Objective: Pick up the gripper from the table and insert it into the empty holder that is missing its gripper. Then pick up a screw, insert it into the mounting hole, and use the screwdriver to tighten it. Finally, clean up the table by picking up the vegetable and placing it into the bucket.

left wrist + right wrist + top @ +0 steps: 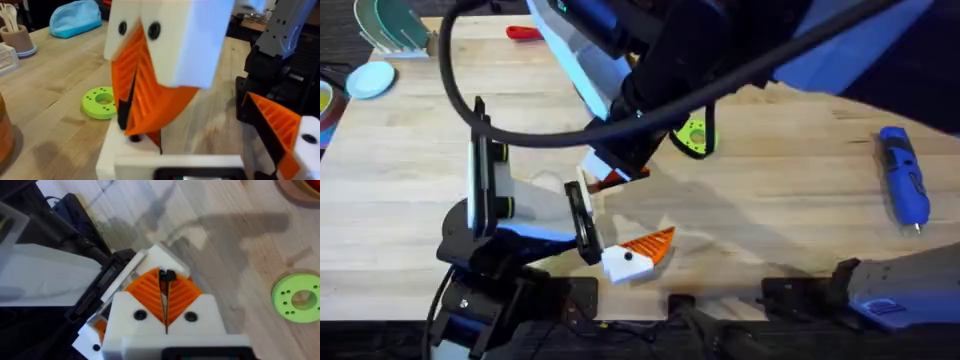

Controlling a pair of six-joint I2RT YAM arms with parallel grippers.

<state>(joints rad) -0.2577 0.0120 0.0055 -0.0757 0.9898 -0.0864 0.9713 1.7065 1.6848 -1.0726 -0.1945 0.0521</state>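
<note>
The light wooden worktop (790, 200) carries two arms that meet near its middle. The right arm rises large and dark under the overhead camera and reaches across to the left arm's tip, probably so that one arm can present the mount while the other works on it.

The left pincer (615, 222) is spread wide with nothing in it. That looks deliberate: the spread keeps its one orange finger (650, 245) well clear of the bare white holder (160, 255) on its other side. The right pincer (166, 282) is closed, its two orange fingers pressed together on a small dark piece (168, 275) (most likely a screw, though I cannot be sure). Its tips hang directly over the holder, just beside a hole in the block, which suits feeding the piece straight down.

I cannot tell whether the loose orange gripper is already seated in the holder; none lies plainly on the bare wood.

The blue screwdriver (903, 178) lies well apart at the right side, untouched and handy for tightening. A green ring (692, 137) lies flat behind the pincers.

By count: two arms, three mounted orange fingers, one screwdriver, one green ring, one dark piece.
</note>
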